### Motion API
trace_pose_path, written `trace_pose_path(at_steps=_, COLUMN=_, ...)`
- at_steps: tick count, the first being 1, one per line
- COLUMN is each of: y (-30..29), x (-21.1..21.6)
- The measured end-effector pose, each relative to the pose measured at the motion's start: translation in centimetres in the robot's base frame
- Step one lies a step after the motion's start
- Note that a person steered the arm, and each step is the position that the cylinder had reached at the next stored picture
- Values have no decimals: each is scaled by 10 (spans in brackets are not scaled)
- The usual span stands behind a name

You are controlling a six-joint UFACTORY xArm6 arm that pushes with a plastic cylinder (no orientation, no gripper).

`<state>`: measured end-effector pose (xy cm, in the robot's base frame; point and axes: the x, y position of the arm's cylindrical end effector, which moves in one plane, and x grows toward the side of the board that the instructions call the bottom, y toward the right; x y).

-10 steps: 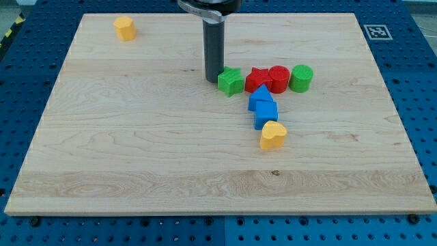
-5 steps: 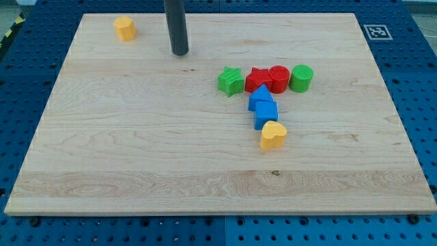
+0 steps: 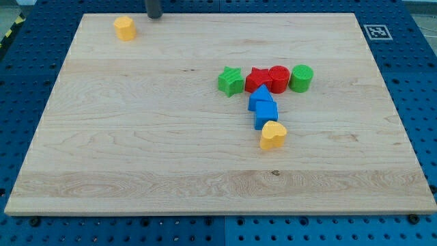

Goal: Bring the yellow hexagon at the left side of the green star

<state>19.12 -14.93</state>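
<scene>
The yellow hexagon (image 3: 124,29) sits near the board's top left corner. The green star (image 3: 231,80) lies right of the board's middle, at the left end of a row of blocks. My tip (image 3: 154,17) is at the board's top edge, just right of the yellow hexagon and slightly above it, not touching it. It is far up and left of the green star.
Right of the green star in a row: a red star (image 3: 257,79), a red cylinder (image 3: 278,78), a green cylinder (image 3: 301,78). Two blue blocks (image 3: 263,106) and a yellow heart (image 3: 272,135) run down below the red star. A marker tag (image 3: 376,31) sits at the top right.
My tip has moved from beside the green star's left up and left to the board's top edge near the yellow hexagon. No block has moved.
</scene>
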Motion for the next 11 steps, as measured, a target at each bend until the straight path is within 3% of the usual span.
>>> trace_pose_path(at_steps=4, y=-54, x=1)
trace_pose_path(at_steps=7, y=-38, x=49)
trace_pose_path(at_steps=9, y=-70, x=56)
trace_pose_path(at_steps=11, y=-23, x=84)
